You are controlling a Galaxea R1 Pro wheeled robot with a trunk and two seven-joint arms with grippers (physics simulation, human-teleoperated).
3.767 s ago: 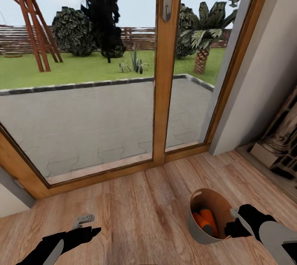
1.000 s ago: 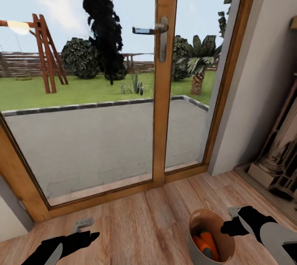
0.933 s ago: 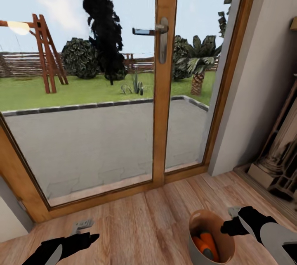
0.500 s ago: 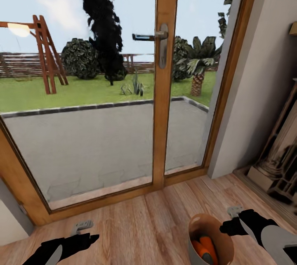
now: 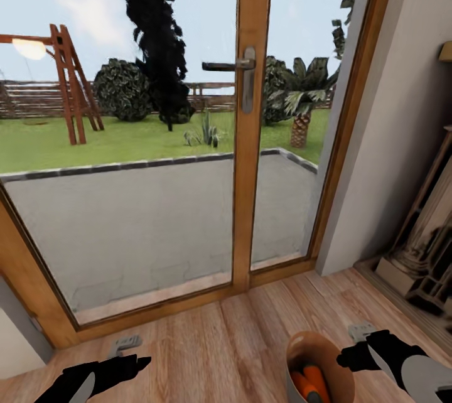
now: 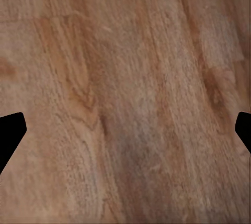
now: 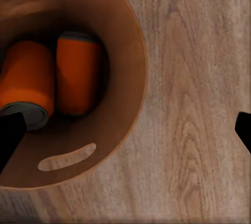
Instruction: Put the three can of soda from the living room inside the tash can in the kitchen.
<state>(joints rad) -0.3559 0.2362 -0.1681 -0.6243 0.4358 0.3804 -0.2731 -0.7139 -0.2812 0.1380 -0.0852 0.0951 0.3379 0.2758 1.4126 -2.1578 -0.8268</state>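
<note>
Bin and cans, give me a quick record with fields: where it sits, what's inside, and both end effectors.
bin: on the wood floor by the glass door, mouth open
contents: two orange cans lying inside; no blue can seen
right end effector: open, above the bin's rim
left end effector: open over bare floor

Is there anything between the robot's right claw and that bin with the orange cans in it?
Nothing visible: the right gripper hangs just beside the trash can, over its rim. Two orange cans lie inside.
</note>
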